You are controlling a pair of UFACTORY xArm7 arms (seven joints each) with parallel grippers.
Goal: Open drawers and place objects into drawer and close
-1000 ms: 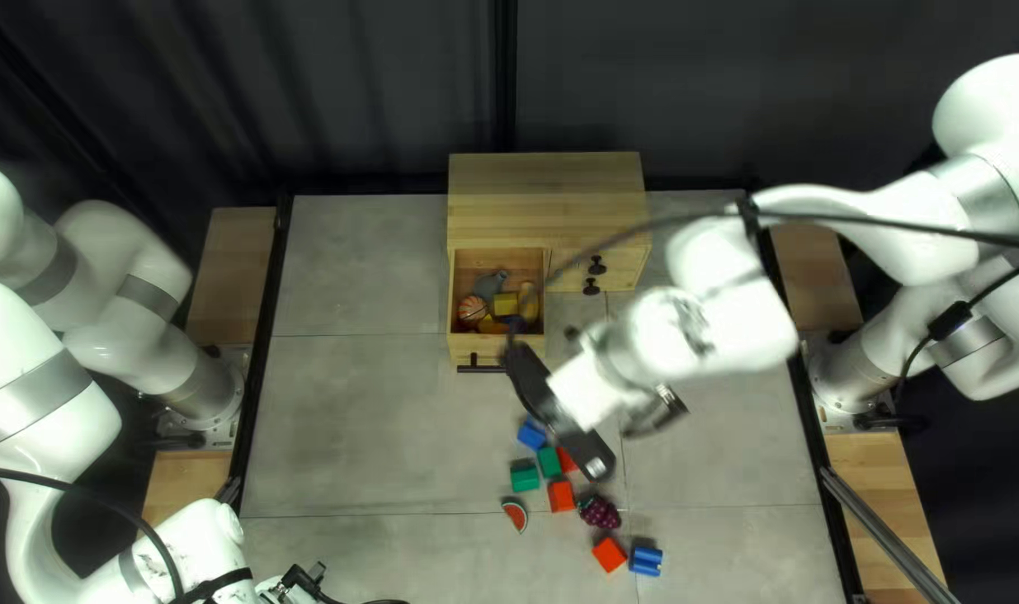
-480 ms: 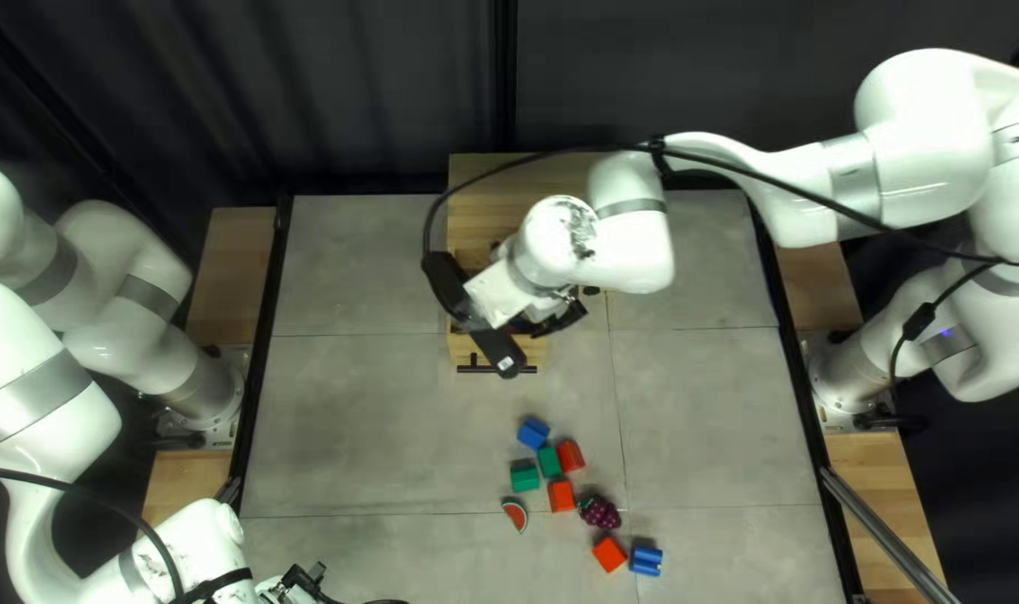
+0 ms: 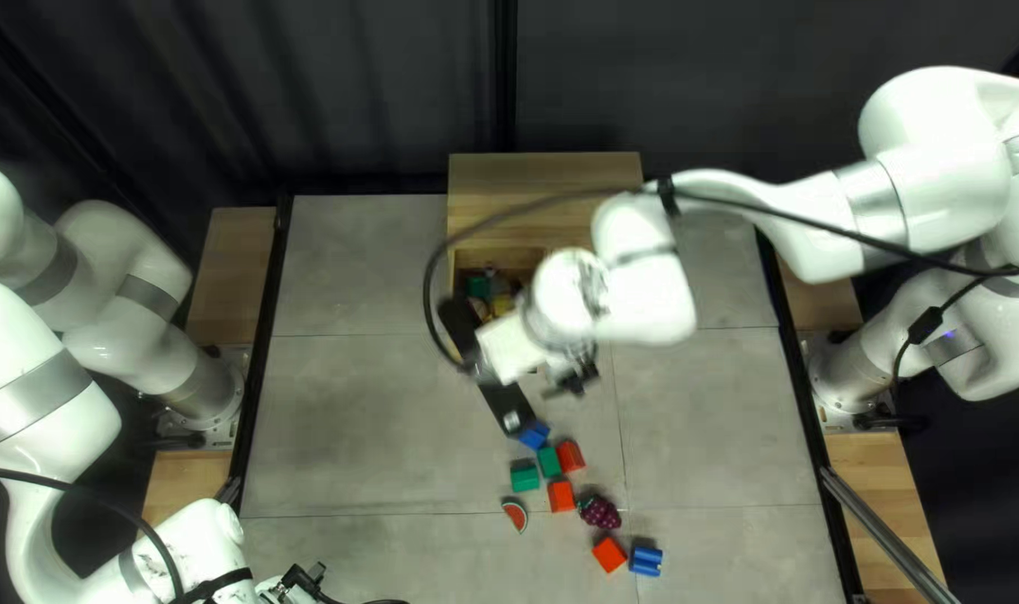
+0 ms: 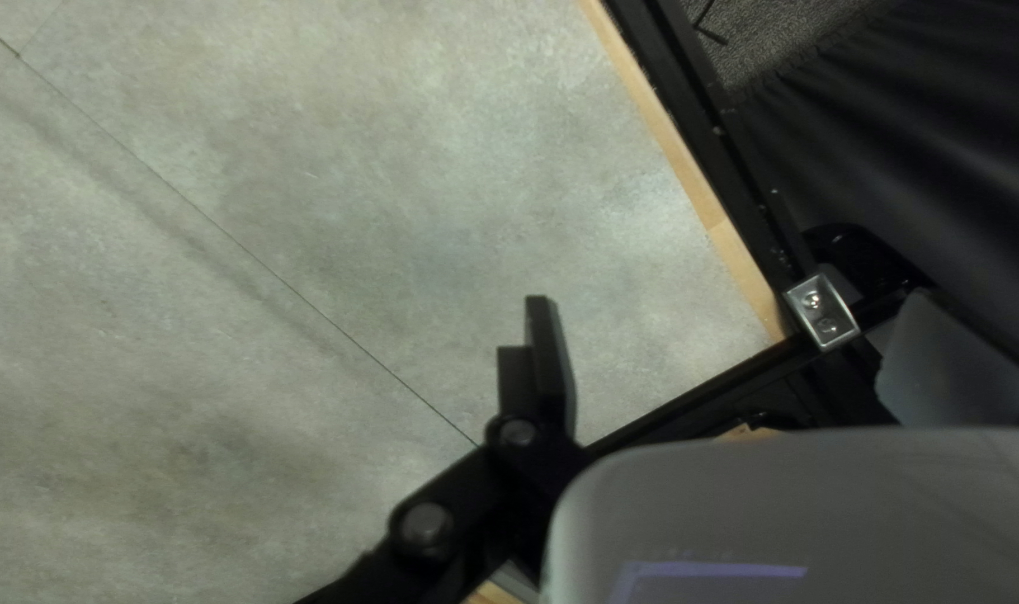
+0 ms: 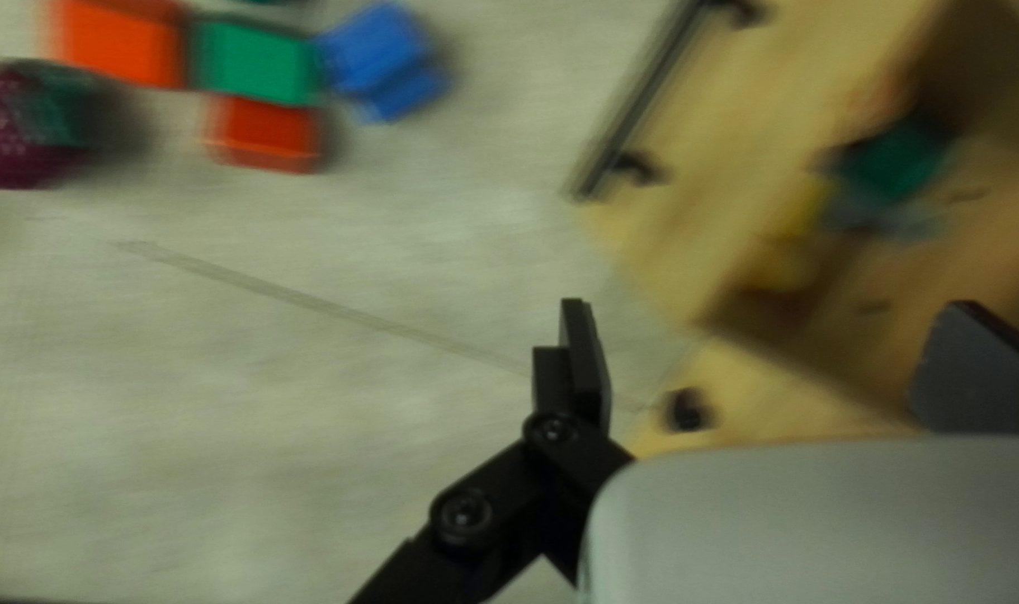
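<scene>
1. The right gripper [image 3: 569,378], two flat black fingers on jointed black links, is open, with a wide gap and nothing gripped. It hangs over the table near the drawer.
2. The left gripper [image 3: 297,582], of the same make, is also open, with nothing between its fingers; it is low at the left of the top left view.
3. Beside the right gripper is one pulled-out drawer of pale, smooth-grained wood [image 5: 744,145] with one straight black bar handle [image 5: 644,101]. Inside are a green block [image 5: 895,162] and something yellow [image 5: 800,235], perhaps more than one piece; blur hides the outlines.
4. The drawer belongs to a boxy pale wooden cabinet [image 3: 545,179]. One round black knob [image 5: 686,411] shows in the right wrist view.
5. Seven blocks lie on the table: two blue [image 3: 646,560], one of them ribbed, two green [image 3: 524,477], and three red-orange [image 3: 609,554].
6. Among them are one bumpy, dark purple toy grape bunch [image 3: 599,512] and one red toy watermelon wedge [image 3: 515,515] with a curved rind.
7. The grey tabletop [image 3: 353,425] is mottled like stone, cut by thin straight seams. Under the left gripper's side, a pale wood strip [image 4: 689,168] borders it, beside a silver metal bracket [image 4: 823,312] with two screws.
</scene>
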